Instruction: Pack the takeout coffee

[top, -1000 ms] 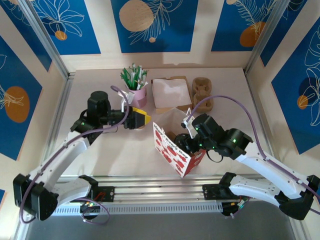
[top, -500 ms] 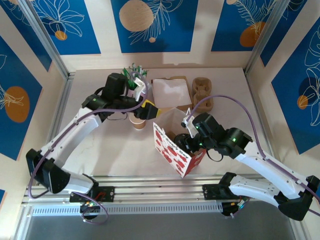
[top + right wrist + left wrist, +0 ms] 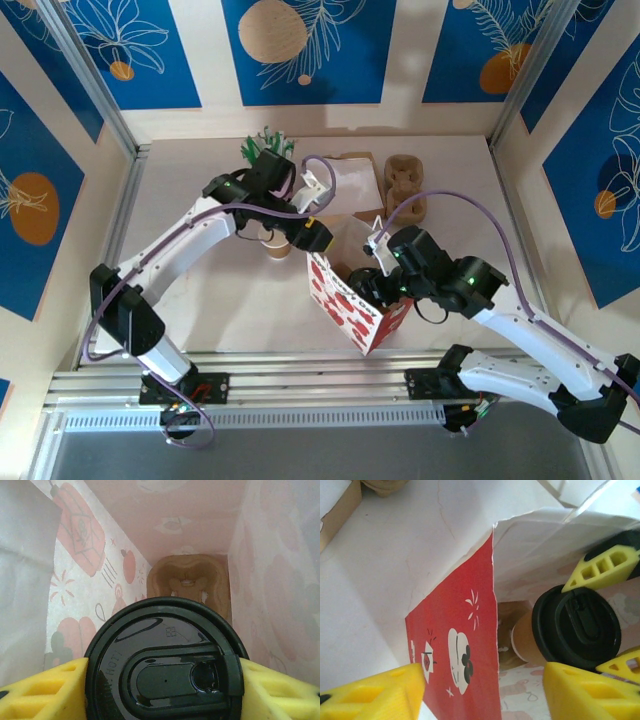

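Takeout coffee (image 3: 165, 655) stays gripped; left gripper (image 3: 480, 692) reached bag (image 3: 450, 645).

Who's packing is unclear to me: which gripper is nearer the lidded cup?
Right. The right gripper holds the lidded cup by its sides, down inside the bag. The left gripper is open at the bag's mouth, clear of the cup.

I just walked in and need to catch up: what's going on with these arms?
The right hand grips the lidded takeout coffee inside the open red-and-white paper bag, above a pulp carrier lying at its bottom. The left hand, jaws apart, is at the bag's rim without gripping it. The coffee is not yet released.
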